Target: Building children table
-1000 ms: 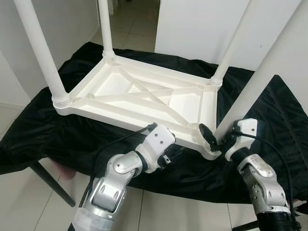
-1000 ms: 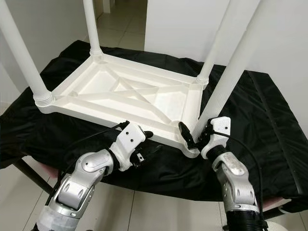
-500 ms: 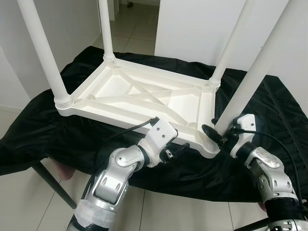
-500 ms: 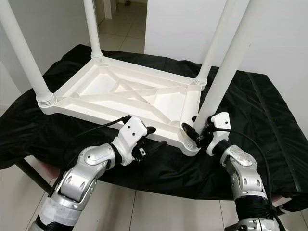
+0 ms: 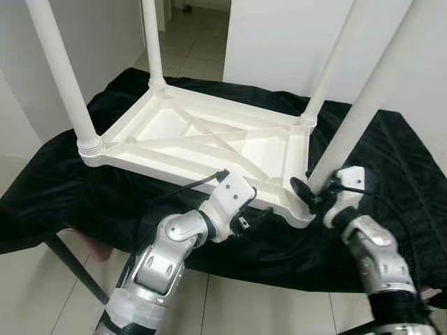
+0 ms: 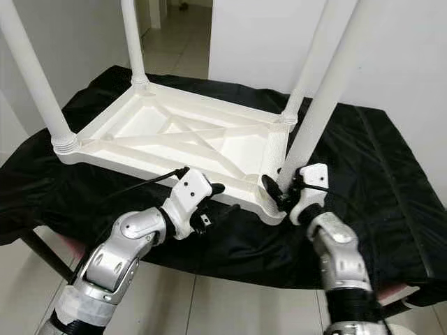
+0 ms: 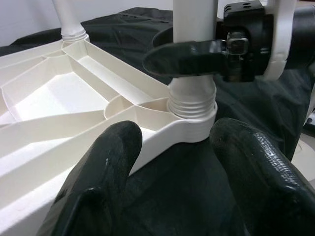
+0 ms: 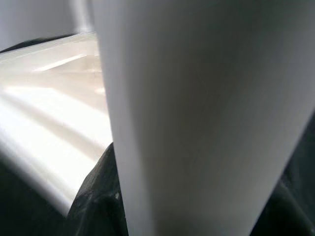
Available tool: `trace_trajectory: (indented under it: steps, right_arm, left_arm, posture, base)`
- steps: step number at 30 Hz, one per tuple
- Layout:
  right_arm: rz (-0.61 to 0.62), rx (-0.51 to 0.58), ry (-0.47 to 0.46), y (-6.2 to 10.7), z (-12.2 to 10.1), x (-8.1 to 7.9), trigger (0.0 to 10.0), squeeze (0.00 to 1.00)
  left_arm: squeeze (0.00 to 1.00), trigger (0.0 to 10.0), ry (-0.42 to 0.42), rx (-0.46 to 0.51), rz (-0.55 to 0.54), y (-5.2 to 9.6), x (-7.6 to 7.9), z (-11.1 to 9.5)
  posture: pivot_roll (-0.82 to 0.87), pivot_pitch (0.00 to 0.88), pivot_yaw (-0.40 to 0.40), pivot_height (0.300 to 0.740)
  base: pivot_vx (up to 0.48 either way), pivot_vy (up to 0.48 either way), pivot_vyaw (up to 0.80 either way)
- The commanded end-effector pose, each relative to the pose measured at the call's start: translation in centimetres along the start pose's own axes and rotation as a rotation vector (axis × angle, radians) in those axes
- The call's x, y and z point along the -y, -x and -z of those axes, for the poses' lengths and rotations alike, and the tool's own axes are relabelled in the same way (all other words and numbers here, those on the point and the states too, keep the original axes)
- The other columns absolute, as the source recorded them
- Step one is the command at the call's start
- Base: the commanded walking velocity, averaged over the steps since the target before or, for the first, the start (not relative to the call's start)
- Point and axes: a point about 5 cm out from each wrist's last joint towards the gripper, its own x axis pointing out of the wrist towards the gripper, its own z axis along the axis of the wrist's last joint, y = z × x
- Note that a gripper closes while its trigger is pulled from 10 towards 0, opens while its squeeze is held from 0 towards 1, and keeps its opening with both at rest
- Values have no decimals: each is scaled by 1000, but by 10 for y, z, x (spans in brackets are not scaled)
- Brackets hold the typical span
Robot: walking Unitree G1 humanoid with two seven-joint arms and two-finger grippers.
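A white plastic children's table [image 5: 209, 139] lies upside down on a black cloth [image 5: 77, 199]. Three of its legs stand upright in the corners: near left [image 5: 63, 77], far left [image 5: 152, 42] and far right [image 5: 328, 70]. The near right leg [image 5: 363, 105] leans a little and stands in its threaded corner socket [image 7: 192, 105]. My right gripper [image 6: 283, 190] is shut on this leg just above the socket; the leg [image 8: 197, 123] is seen close up in the right wrist view. My left gripper [image 7: 172, 162] is open, low at the table's front edge, facing that corner without touching it.
The cloth covers a raised surface with a dark slanted support leg [image 5: 73, 269] at the front left. Pale tiled floor [image 5: 42, 293] lies below and in front. White walls [image 5: 279, 42] stand behind, with a passage [image 5: 192, 35] between them.
The near right leg now stands steeper, and my right gripper has shifted with it a little toward the corner. My left gripper has stayed about where it was.
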Motion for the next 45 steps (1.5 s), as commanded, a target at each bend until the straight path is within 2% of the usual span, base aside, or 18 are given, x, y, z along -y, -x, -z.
trace_trajectory:
  steps: [1, 4, 5, 8, 10, 12, 17, 18, 22, 28, 29, 30, 32, 33, 35, 37, 41, 45]
  right_arm:
    - [86, -88, -62, 3, 18, -2, 10000, 0]
    - [302, -118, -59, 6, 28, -16, 10000, 0]
    - [302, -118, -59, 6, 28, -16, 10000, 0]
    - [447, -107, -55, 10, 32, -27, 10000, 0]
    - [447, -107, -55, 10, 32, -27, 10000, 0]
    - [523, -105, -125, 12, 35, -36, 10000, 0]
    - [490, -83, -160, 10, 31, -43, 10000, 0]
    - [439, -40, -216, 9, 25, -47, 10000, 1000]
    - [361, 47, -253, 10, 12, -49, 10000, 1000]
    - [258, 75, -181, 12, 4, -39, 10000, 1000]
    - [219, 76, -162, 12, 3, -34, 10000, 0]
    - [219, 76, -162, 12, 3, -34, 10000, 0]
    - [69, 76, -94, 13, 0, -21, 10000, 0]
    - [69, 76, -94, 13, 0, -21, 10000, 0]
    - [-22, 73, -34, 10, -3, -13, 10000, 0]
    - [-22, 73, -34, 10, -3, -13, 10000, 0]
    - [-166, 41, 54, 2, -5, -5, 10000, 0]
    - [-196, 26, 79, 0, -5, -2, 10000, 0]
  left_arm:
    - [0, 10000, -12, 1, -28, -2, -1, 0]
    - [0, 10000, -8, 2, -24, -2, -1, 0]
    - [0, 10000, -8, 2, -24, -2, -1, 0]
    - [0, 10000, -10, -4, -24, -4, -2, 2]
    - [0, 10000, -10, -4, -24, -4, -2, 2]
    - [0, 10000, -7, 0, -23, -5, -2, 1]
    - [0, 10000, 1, 6, -21, -7, 0, 1]
    - [0, 10000, 3, 9, -19, -7, 0, 1]
    - [0, 10000, 2, 11, -16, -8, 0, 1]
    - [0, 10000, 1, 13, -18, -7, -1, 1]
    - [0, 10000, 2, 13, -20, -7, -1, 1]
    - [0, 10000, 2, 13, -20, -7, -1, 1]
    - [0, 10000, 4, 13, -24, -7, 0, 1]
    - [0, 10000, 4, 13, -24, -7, 0, 1]
    - [0, 10000, 2, 13, -25, -7, 0, 1]
    - [0, 10000, 2, 13, -25, -7, 0, 1]
    - [0, 10000, -3, 8, -16, -7, 0, 2]
    - [0, 10000, -8, 11, -11, -8, 0, 1]
  posture:
    - [-9, 0, -87, 740]
    - [-18, 0, -85, 740]
    - [-18, 0, -85, 740]
    - [-20, 0, -86, 740]
    - [-20, 0, -86, 740]
    - [-26, 0, -88, 740]
    - [-33, 0, -85, 740]
    - [-33, 0, -88, 740]
    - [-34, 0, -86, 740]
    - [-31, 0, -89, 740]
    - [-31, 0, -89, 740]
    - [-31, 0, -89, 740]
    - [-21, 0, -92, 740]
    - [-21, 0, -92, 740]
    - [-17, 0, -91, 740]
    - [-17, 0, -91, 740]
    - [-19, 0, -85, 740]
    - [-19, 0, -85, 740]
  base:
    - [0, 0, 0]
    - [0, 0, 0]
    - [0, 0, 0]
    - [0, 0, 0]
    - [0, 0, 0]
    - [0, 0, 0]
    - [0, 0, 0]
    - [0, 0, 0]
    - [0, 0, 0]
    - [0, 0, 0]
    - [0, 0, 0]
    - [0, 0, 0]
    - [0, 0, 0]
    - [0, 0, 0]
    - [0, 0, 0]
    - [0, 0, 0]
    - [0, 0, 0]
    - [0, 0, 0]
